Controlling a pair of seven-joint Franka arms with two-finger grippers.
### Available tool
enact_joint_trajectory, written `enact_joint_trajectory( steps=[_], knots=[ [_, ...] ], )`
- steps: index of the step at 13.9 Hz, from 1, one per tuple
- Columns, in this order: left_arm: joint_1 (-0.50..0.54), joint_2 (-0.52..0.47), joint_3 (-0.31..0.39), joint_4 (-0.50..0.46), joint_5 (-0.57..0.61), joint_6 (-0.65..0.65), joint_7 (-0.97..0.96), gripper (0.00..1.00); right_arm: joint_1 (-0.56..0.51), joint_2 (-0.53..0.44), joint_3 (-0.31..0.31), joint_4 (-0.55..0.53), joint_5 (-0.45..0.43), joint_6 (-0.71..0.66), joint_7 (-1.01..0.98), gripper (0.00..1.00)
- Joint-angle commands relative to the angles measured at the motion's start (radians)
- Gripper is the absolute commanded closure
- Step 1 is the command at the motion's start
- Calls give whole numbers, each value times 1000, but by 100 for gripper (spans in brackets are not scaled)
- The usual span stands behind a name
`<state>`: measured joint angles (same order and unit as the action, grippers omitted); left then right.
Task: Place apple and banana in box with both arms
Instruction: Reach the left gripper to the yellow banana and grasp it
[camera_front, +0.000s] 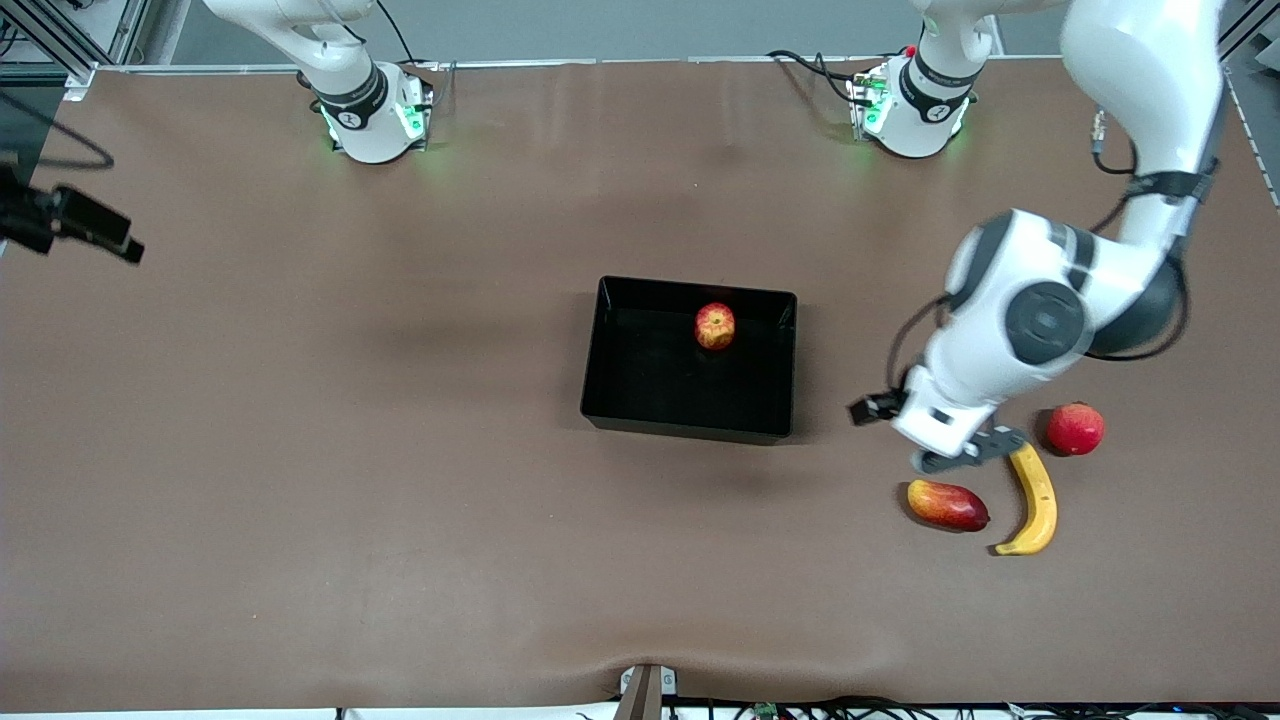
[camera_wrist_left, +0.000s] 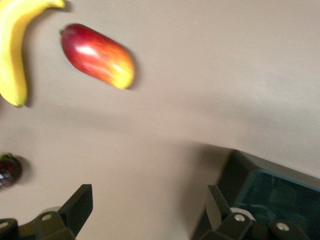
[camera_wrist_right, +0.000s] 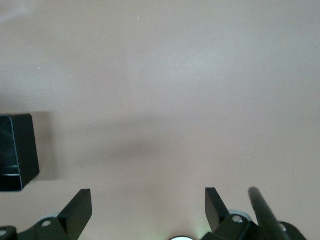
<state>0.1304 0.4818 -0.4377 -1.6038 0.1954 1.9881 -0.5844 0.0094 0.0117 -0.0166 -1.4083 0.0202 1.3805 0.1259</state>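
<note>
The apple (camera_front: 715, 325) lies inside the black box (camera_front: 612, 400) at the table's middle, close to the wall toward the robots. The banana (camera_front: 1036, 500) lies on the table toward the left arm's end, between a mango-like fruit and a round red fruit. My left gripper (camera_front: 967, 455) is open and empty, well above the table beside the banana's end toward the robots. In the left wrist view the gripper (camera_wrist_left: 148, 210) shows the banana (camera_wrist_left: 12, 50) and a box corner (camera_wrist_left: 265, 190). My right gripper (camera_wrist_right: 148, 207) is open and empty, and a box corner (camera_wrist_right: 20, 150) shows; it is at the left edge of the front view.
A mango-like red-yellow fruit (camera_front: 947, 505) (camera_wrist_left: 97, 55) lies beside the banana, toward the box. A round pinkish-red fruit (camera_front: 1075, 428) lies beside the banana's end toward the robots. My right gripper (camera_front: 70, 225) juts in at the table's edge at the right arm's end.
</note>
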Motion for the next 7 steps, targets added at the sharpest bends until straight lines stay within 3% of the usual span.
enact_joint_trajectory(
  steps=[1, 7],
  knots=[
    [86, 23, -12, -2, 64, 40, 32, 0, -26, -52, 13, -100, -19, 54, -25, 0],
    [216, 156, -10, 42, 245, 158, 285, 2, -32, -47, 14, -90, -5, 55, -140, 0]
  ],
)
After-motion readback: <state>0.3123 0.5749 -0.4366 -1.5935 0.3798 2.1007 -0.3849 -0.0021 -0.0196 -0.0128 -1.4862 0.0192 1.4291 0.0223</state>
